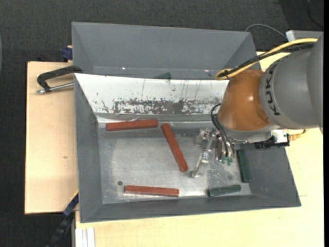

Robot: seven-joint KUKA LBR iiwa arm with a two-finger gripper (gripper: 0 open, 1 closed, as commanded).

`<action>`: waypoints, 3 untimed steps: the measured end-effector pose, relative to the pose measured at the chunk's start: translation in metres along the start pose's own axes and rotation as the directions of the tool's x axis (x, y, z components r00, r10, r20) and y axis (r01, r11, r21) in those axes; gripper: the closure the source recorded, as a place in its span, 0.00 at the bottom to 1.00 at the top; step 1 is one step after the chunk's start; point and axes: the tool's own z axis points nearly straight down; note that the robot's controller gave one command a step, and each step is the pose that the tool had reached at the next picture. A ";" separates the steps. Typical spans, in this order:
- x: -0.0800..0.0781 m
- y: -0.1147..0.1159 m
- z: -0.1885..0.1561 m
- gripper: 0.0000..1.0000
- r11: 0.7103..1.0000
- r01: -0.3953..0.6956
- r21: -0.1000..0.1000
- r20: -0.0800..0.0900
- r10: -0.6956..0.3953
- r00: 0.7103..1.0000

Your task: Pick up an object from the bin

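My gripper (212, 163) hangs low over the right half of the bin floor, open, with nothing between its fingers. Its left finger (199, 168) reaches down just right of the lower end of a slanted red-brown stick (175, 148). To the gripper's right, a dark green stick (242, 166) lies along the right wall. A second dark green stick (224, 190) rests by the front wall, just below the gripper.
Another red-brown stick (132, 125) lies along the back wall at the left. A third (151, 191) lies near the front wall, with a small dark speck (120, 184) beside it. The arm and its orange cover hang over the bin's right side.
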 end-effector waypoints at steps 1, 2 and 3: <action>0.021 0.003 0.000 0.00 1.000 -0.007 0.000 0.007 0.007 1.000; 0.042 0.018 0.000 0.00 0.998 0.065 0.001 0.004 -0.065 0.998; 0.058 0.039 0.000 0.00 0.996 0.091 0.001 0.004 -0.091 0.996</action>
